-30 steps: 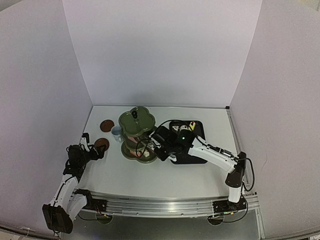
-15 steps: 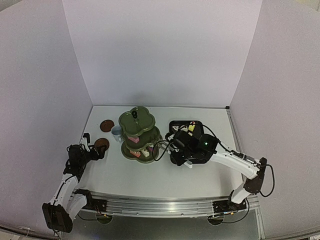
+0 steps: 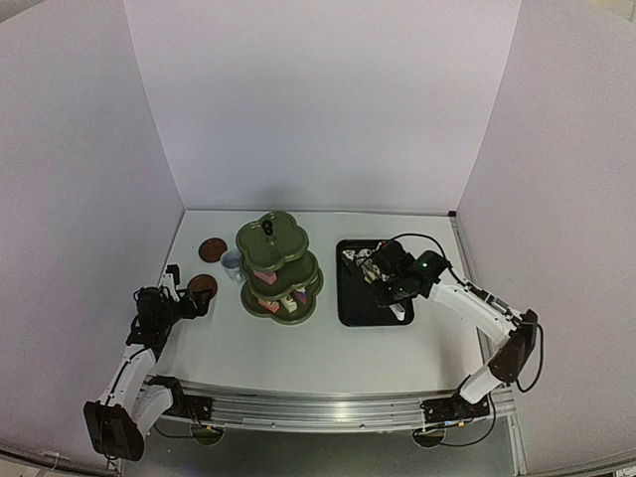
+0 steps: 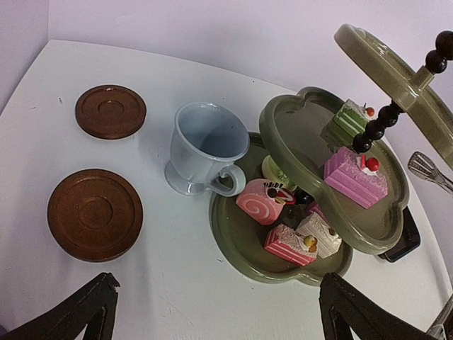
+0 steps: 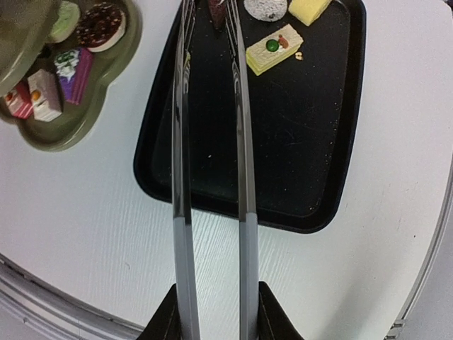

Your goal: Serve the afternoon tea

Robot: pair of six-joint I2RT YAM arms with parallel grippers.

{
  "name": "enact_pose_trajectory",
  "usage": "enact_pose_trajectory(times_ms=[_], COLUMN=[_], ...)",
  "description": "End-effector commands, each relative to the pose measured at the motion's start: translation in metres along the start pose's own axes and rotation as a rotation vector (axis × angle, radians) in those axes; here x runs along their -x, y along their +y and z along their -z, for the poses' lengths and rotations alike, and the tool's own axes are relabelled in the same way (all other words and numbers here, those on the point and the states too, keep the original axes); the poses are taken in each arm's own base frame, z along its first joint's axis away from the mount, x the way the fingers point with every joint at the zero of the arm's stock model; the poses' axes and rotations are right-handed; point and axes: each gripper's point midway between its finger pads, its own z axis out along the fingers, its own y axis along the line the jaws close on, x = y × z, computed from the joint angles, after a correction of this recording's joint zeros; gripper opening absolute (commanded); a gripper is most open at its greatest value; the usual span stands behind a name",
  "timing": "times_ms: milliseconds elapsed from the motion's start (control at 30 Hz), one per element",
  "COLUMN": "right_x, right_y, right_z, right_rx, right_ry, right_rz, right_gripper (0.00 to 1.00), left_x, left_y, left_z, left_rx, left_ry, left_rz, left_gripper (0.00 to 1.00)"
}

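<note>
My right gripper is shut on metal tongs, which reach out over the black tray. A dark cake piece shows between the tong tips; I cannot tell whether it is pinched. A yellow-green cake and a yellow cake lie on the tray. The olive three-tier stand holds several cakes, among them a pink roll. A pale blue cup stands against it. Two brown coasters lie left of it. My left gripper is open and empty.
The right arm stretches over the right side of the table, its gripper above the tray. White walls close in the table on three sides. The left gripper hovers by the near coaster.
The right arm has swung the tongs away from the stand, to the right and over the black tray. The left arm has stayed put, open.
</note>
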Motion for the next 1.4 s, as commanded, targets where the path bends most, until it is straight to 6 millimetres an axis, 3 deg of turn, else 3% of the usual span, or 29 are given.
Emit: enact_pose_trajectory(times_ms=[0, 100, 267, 567, 1000, 1167, 1267, 1367], right_x=[0.032, 0.04, 0.041, 0.015, -0.001, -0.009, -0.022, -0.042], right_y=[0.014, 0.006, -0.004, -0.005, -0.022, -0.013, -0.01, -0.022], right_z=[-0.038, -0.059, -0.067, -0.091, -0.074, -0.067, -0.059, -0.051], right_rx=[0.006, -0.019, -0.054, -0.056, -0.099, -0.041, -0.007, -0.048], right_ry=[-0.007, 0.024, 0.027, 0.125, 0.13, 0.162, 0.203, 0.247], right_rz=[-0.011, -0.041, -0.092, -0.125, -0.157, -0.164, -0.18, -0.215], right_gripper=[0.27, 0.26, 0.25, 0.25, 0.25, 0.25, 0.25, 0.26], left_x=[0.005, 0.006, 0.006, 0.005, 0.004, 0.005, 0.005, 0.004], left_y=[-0.003, -0.004, -0.003, -0.003, -0.003, -0.003, -0.003, -0.003], left_z=[0.001, 0.002, 0.002, 0.0, -0.001, 0.0, 0.0, -0.001], left_rx=[-0.017, -0.017, -0.014, -0.019, -0.019, -0.021, -0.019, -0.018], left_ry=[-0.021, -0.024, -0.027, -0.021, -0.017, -0.02, -0.021, -0.017], left_rz=[-0.011, -0.014, -0.017, -0.008, -0.009, -0.011, -0.012, -0.009], left_gripper=[1.0, 1.0, 1.0, 1.0, 1.0, 1.0, 1.0, 1.0])
